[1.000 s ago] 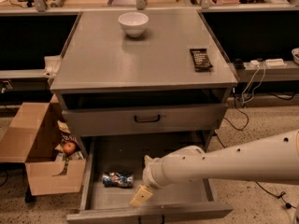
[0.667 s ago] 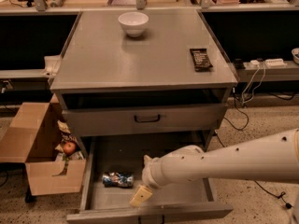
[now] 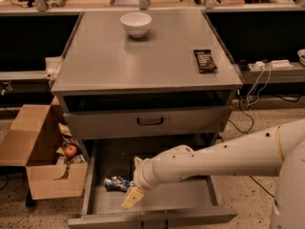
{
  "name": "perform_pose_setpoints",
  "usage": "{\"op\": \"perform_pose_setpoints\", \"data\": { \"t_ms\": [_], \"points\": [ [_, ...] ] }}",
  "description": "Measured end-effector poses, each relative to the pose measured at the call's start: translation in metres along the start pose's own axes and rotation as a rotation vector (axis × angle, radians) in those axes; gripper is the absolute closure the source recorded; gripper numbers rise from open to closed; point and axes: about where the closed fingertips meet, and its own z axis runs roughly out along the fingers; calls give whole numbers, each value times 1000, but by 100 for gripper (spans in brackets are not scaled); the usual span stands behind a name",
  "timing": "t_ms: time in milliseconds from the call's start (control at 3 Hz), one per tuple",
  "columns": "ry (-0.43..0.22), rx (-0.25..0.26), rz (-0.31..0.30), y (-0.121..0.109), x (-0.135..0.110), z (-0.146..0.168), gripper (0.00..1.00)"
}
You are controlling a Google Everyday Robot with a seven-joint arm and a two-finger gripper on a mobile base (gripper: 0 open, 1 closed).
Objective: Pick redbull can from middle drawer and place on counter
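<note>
The redbull can lies on its side on the floor of the open middle drawer, near its left wall. My gripper is down inside the drawer, just right of the can. It is open, with one fingertip in front of the can's right end and the other behind it. The arm reaches in from the lower right. The counter is the grey cabinet top above.
A white bowl stands at the back of the counter and a dark snack bar lies at its right. The upper drawer front sits just above the arm. A cardboard box stands on the floor to the left.
My gripper has shifted a little to the left, closer to the can. The can has not moved.
</note>
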Motion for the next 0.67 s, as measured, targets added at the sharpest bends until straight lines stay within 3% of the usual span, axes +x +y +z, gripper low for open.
{"op": "perform_pose_setpoints", "data": {
  "t_ms": [667],
  "points": [
    [-106,-64,2,-8,-18,46,0]
  ]
}}
